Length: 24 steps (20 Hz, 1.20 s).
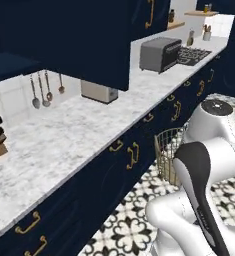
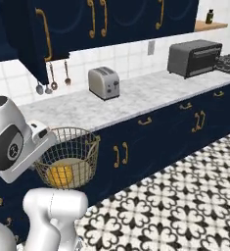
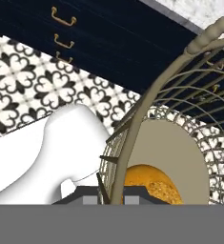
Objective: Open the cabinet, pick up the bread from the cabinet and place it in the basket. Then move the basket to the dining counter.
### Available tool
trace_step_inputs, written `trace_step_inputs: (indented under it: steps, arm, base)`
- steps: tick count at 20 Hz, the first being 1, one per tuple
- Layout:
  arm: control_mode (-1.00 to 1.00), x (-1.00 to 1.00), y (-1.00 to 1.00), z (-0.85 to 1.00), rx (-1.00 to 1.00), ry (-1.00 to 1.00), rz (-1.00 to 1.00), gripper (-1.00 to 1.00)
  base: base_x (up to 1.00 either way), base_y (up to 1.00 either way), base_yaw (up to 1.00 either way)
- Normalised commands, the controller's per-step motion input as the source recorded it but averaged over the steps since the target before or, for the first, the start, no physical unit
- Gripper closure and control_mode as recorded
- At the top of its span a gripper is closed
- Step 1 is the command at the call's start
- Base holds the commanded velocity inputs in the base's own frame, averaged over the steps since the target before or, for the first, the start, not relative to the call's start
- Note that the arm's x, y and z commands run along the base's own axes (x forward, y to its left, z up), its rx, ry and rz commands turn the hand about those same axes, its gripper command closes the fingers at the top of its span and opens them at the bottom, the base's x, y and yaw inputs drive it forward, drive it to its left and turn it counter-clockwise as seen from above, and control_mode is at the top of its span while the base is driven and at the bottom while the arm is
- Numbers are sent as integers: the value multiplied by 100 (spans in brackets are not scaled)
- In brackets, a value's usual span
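Marble tabletop (image 2: pixel 136 98) over navy drawers, toaster (image 2: pixel 103 83) and toaster oven (image 2: pixel 195 58) on it, patterned floor (image 2: pixel 175 196) below. Tool (image 3: pixel 111 193) clenched on rim of basket (image 2: pixel 70 157), held off the floor beside the drawers. Bread (image 3: pixel 151 183) lying inside on the beige bottom.

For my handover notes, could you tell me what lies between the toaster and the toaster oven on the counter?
Nothing: in the right base view the marble counter is bare between the toaster and the toaster oven.
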Motion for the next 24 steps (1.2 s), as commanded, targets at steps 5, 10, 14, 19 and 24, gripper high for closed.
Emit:
trace_step_inputs:
  steps: [5, 10, 14, 19, 24]
  arm:
    - [100, 0, 0, 0, 0, 0, 0, 100]
    - [100, 0, 0, 0, 0, 0, 0, 100]
    - [100, 0, 0, 0, 0, 0, 0, 100]
    - [100, 0, 0, 0, 0, 0, 0, 100]
    - [100, 0, 0, 0, 0, 0, 0, 100]
  base:
    - [0, -66, -82]
    - [0, -64, -84]
    - [0, -67, -84]
    - [0, -68, -82]
    - [0, -69, -79]
